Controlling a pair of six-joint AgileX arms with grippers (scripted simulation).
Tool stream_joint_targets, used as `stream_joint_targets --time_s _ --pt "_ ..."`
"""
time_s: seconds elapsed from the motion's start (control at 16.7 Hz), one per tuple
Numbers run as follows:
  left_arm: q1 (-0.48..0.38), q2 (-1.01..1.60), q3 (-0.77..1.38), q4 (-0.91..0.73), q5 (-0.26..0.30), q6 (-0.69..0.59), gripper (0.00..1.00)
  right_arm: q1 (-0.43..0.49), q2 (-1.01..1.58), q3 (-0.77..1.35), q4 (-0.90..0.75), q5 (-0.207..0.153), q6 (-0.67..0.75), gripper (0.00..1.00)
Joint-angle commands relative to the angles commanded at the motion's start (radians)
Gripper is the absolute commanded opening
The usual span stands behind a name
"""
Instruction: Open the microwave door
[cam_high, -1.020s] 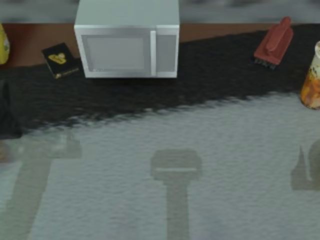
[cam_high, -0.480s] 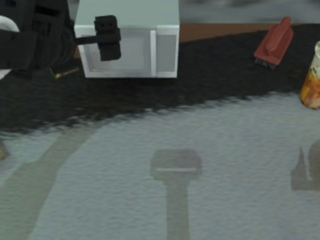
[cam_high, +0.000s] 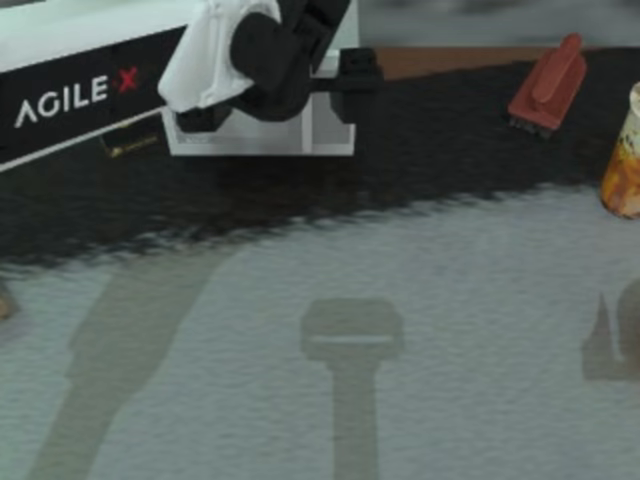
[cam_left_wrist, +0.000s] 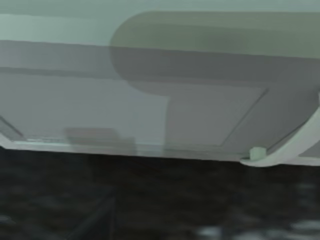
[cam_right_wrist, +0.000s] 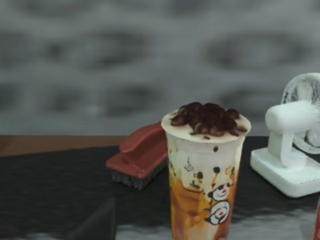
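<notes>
**Left gripper at the door's right edge; door not yet swung**

Left gripper (cam_high: 355, 85): the dark block seen in the top view sits over the seam between the microwave door (cam_high: 240, 125) and the narrow control strip (cam_high: 335, 125), upper centre of the frame; whether the fingers are apart or together I cannot tell, since neither the top view nor the left wrist view shows them clearly.

Key relation: the door lies directly to frame-left of the gripper and a little below it; its long axis runs left to right across the microwave (cam_high: 260, 135) front; so the free edge looks to be at the gripper, the hinge presumably at the far left. Left arm (cam_high: 90, 95) is plainly the nearer one; judged step: reaching for the door edge before pulling.

Left wrist view: close on the pale window panel (cam_left_wrist: 100, 110) and its lower frame, dark surface (cam_left_wrist: 160, 200) beneath.

Hidden: the arm covers most of the microwave top and door; a pale curved handle shows at the right of the left wrist view.

Right gripper: not visible in the top view; its wrist camera faces a drink cup (cam_right_wrist: 205, 170), a red brush (cam_right_wrist: 140, 155) and a white fan (cam_right_wrist: 295, 150).
</notes>
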Motion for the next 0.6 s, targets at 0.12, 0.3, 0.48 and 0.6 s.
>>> stream_joint_targets --time_s 0.12,0.3,0.48,0.6 --pt "-0.015 0.044 0.044 -0.010 -0.009 -0.014 1.00 0.000 0.000 0.000 0.000 0.000 0.000 1.00" --pt "-0.017 0.051 0.051 -0.011 -0.010 -0.017 1.00 0.000 0.000 0.000 0.000 0.000 0.000 1.00" --pt "-0.012 0.052 0.050 -0.006 -0.007 -0.014 1.00 0.000 0.000 0.000 0.000 0.000 0.000 1.00" --pt "-0.002 0.091 0.071 0.021 -0.001 -0.003 1.00 0.000 0.000 0.000 0.000 0.000 0.000 1.00"
